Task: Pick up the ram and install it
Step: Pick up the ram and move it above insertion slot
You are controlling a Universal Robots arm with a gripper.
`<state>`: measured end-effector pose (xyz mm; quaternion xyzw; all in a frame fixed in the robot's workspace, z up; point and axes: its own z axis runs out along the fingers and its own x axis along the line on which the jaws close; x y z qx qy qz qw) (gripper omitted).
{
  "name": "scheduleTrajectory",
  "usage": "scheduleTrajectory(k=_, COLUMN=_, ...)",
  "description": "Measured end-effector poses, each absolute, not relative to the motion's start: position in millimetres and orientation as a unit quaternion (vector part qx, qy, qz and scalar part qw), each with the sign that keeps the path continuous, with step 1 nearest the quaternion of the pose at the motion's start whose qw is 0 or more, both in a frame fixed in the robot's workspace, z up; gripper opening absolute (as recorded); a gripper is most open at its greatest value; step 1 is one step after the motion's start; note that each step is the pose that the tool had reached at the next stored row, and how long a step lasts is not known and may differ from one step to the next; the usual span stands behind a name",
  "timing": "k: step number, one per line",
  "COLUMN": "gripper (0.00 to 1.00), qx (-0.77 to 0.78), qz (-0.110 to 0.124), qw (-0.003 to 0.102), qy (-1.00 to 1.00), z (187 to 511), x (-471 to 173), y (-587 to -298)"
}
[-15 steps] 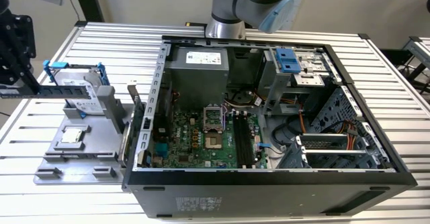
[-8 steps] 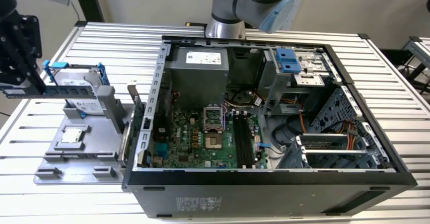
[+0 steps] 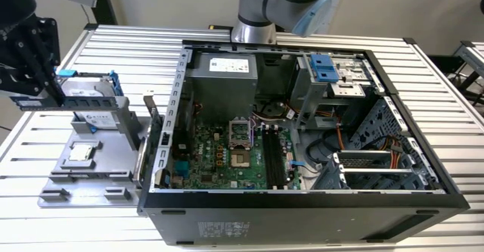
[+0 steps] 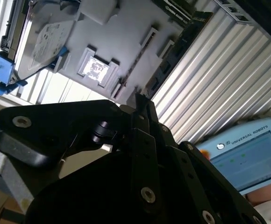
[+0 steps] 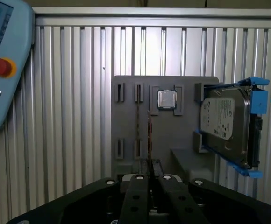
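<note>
Gripper [image 5: 149, 170] jaws are closed tight on the ram [image 3: 72, 102], with no gap to be seen between them.

At the exterior view's left, the stick is held level and on edge above the grey fixture tray [image 3: 113, 170], just in front of the blue-framed hard drive [image 3: 98, 119]. The square processor chip [image 3: 81, 152] is seen lying in its pocket on the tray below. The open computer case [image 3: 302, 206] is set beside the tray on the slatted table [image 3: 128, 42], and its exposed motherboard [image 3: 219, 150] is well apart from the ram.
</note>
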<state>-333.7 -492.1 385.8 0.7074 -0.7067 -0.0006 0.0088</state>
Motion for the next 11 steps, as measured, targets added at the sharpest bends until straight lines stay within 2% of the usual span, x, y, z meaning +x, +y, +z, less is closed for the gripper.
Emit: scheduleTrajectory(k=11, gripper=0.0, qx=0.707, qz=-0.001, qw=0.009, qy=-0.707, z=385.8, x=-307.8, y=-492.1)
